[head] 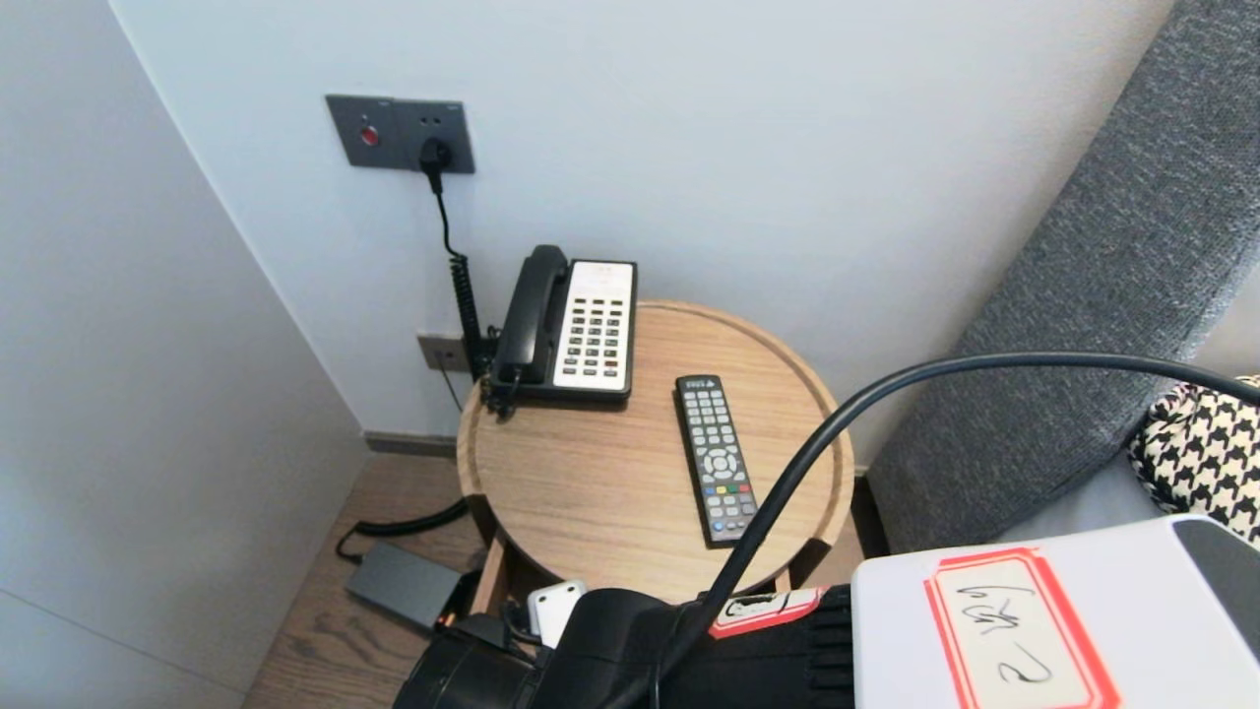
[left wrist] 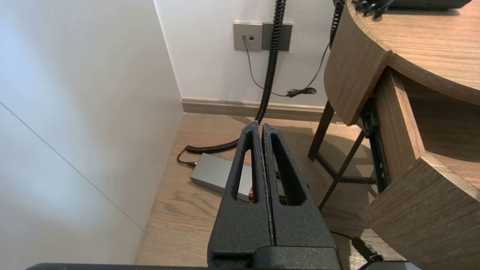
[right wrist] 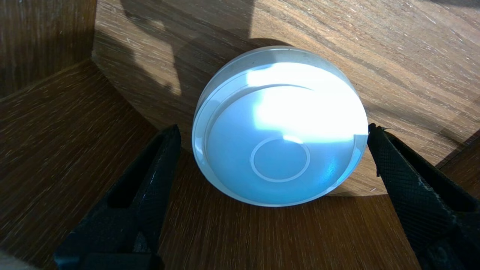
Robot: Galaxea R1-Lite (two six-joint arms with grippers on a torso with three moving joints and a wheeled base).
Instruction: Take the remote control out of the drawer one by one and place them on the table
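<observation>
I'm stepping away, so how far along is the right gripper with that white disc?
Done: right gripper straddles the white disc, fingers open either side. In hand: nothing clamped; the disc lies on the wooden surface. To do: likely the grip. Left gripper sits shut beside the table.

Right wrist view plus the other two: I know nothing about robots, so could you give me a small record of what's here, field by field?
Right gripper: open, one finger on each side of the white round disc
Disc: rests on a wooden surface; whether the fingers touch it is unclear
Left gripper: shut, empty, parked above the floor beside the round table
Table top: telephone, remote control
Floor: grey power adapter
</observation>
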